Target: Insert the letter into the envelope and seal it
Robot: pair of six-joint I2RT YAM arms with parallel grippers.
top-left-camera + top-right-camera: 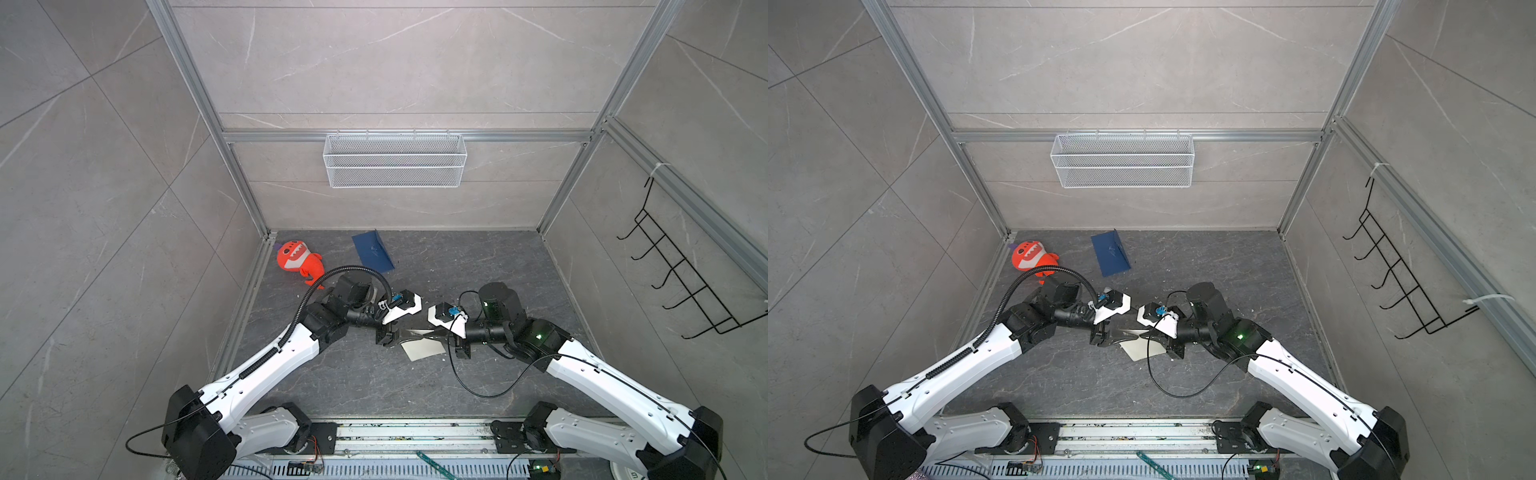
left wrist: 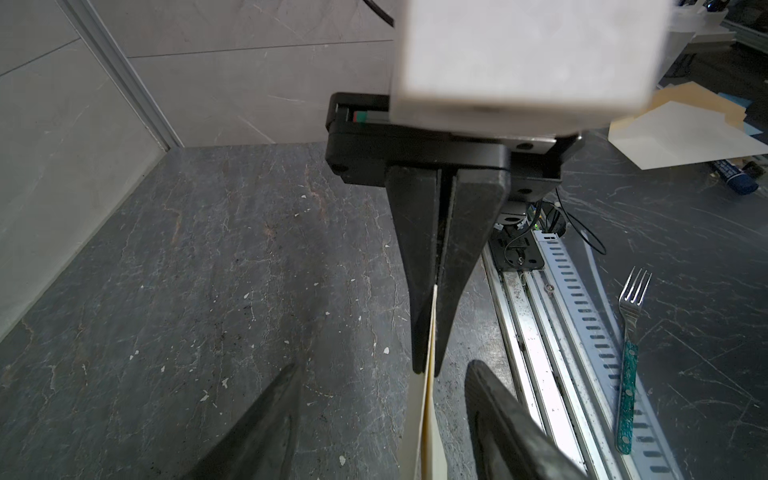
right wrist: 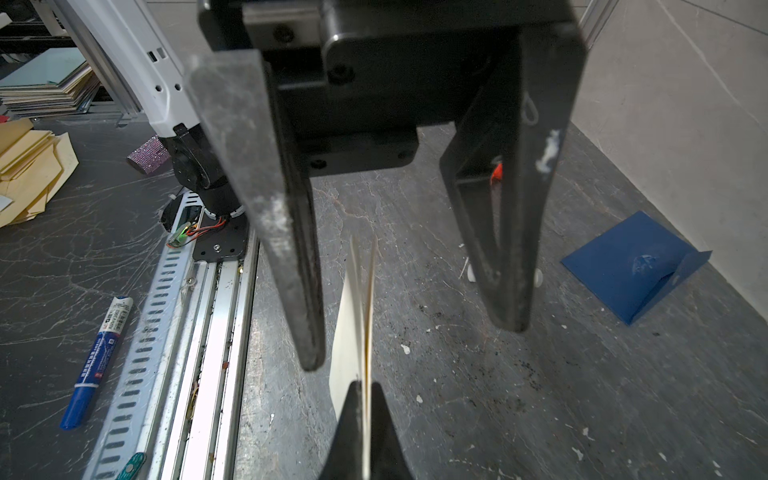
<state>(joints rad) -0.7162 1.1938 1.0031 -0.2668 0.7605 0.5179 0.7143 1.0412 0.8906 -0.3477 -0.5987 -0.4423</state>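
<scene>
Over at the far left corner of the table [image 1: 490,266] lies an orange-red shark plush [image 1: 297,262]. Just right of it, near the back wall, the envelope [image 1: 373,252] lies flat on the dark surface, navy blue, its flap tilted up in the right wrist view [image 3: 631,270]. It lies well apart from the action.

Now to the middle. The left end effector [image 2: 384,365] has its jaws spread wide, one finger [image 2: 257,424] on either side of the letter [image 2: 428,419] and neither touching it. The letter is folded into two cream layers and stands on edge between the arms. In both top views it shows as a pale sheet hanging below the two wrists [image 1: 422,349]. Whether its lower edge touches the table is hard to call from up there.

On the right, the right end effector [image 3: 365,386] has its jaws pressed together, pinching the letter's edge [image 3: 353,332] and facing the left one head-on.
</scene>
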